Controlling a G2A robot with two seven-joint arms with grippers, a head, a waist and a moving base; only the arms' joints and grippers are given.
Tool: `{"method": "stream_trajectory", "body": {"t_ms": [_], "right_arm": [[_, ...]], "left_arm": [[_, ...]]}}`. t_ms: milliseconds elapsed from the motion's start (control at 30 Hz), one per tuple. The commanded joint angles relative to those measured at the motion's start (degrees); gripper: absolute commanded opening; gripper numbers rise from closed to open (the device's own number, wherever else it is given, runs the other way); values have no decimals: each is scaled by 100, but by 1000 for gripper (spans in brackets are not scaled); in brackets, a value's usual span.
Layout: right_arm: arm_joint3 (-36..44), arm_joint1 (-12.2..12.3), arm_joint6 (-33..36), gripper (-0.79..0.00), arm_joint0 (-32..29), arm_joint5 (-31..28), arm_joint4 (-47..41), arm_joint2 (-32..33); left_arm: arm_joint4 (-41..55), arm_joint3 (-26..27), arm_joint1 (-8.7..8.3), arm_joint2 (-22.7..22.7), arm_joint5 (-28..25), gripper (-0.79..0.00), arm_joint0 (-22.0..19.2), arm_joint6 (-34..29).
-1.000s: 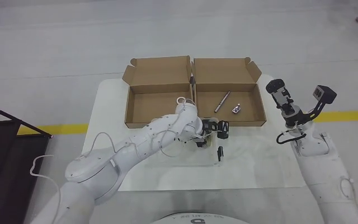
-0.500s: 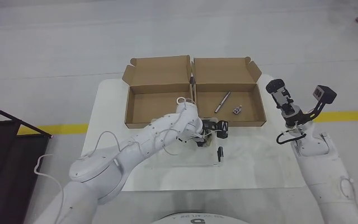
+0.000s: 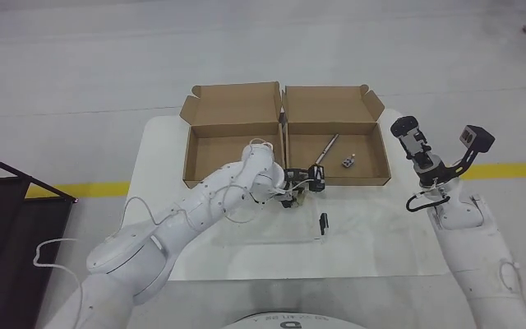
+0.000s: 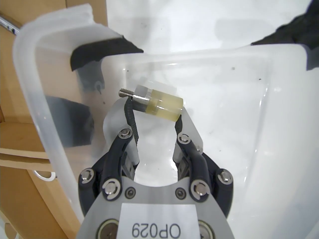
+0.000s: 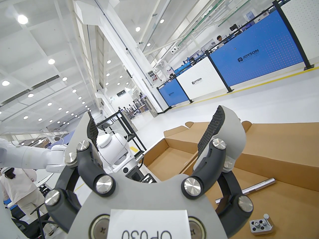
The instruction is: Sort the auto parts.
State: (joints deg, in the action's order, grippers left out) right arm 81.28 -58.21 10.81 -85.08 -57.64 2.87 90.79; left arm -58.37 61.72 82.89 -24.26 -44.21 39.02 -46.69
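Note:
My left gripper (image 4: 154,114) is shut on a small yellowish cylinder with a threaded metal stud (image 4: 159,105) and holds it above a clear plastic tray (image 4: 25,75). From above, this gripper (image 3: 292,196) hangs just in front of the seam between two open cardboard boxes. A white ring lies in the left box (image 3: 233,156). In the right box (image 3: 374,156) lie a metal rod (image 3: 327,148) and a small metal block (image 3: 348,161). Black tape is stuck to the clear tray's rim. Off past the table's right side, my right gripper (image 5: 154,125) is raised and open, holding nothing.
The white table (image 3: 164,164) carries the boxes along its far side. Box flaps (image 3: 234,99) stand up behind them. The right wrist view looks over the rod (image 5: 249,190) and block (image 5: 261,225). A dark rack (image 3: 16,214) stands off the table's left.
My left arm has drawn back toward the boxes with the yellowish part in its grip, away from the black tape on the tray's rim. The right arm has not moved.

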Motion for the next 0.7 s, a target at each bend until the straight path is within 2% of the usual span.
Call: {"method": "stream_trajectory", "body": {"t_ms": [0, 200, 400, 667], "right_arm": [[0, 0, 0, 0, 0, 0, 0, 0], [0, 0, 0, 0, 0, 0, 0, 0], [0, 0, 0, 0, 0, 0, 0, 0], [0, 0, 0, 0, 0, 0, 0, 0]], "left_arm": [[41, 164, -149, -201, -42, -785, 147, -2], [120, 965, -639, -939, -237, -785, 695, -113], [530, 1974, -1126, -1864, -687, -785, 1513, -55], [1863, 2573, -1540, -3004, -1368, -785, 2368, 677]]}}
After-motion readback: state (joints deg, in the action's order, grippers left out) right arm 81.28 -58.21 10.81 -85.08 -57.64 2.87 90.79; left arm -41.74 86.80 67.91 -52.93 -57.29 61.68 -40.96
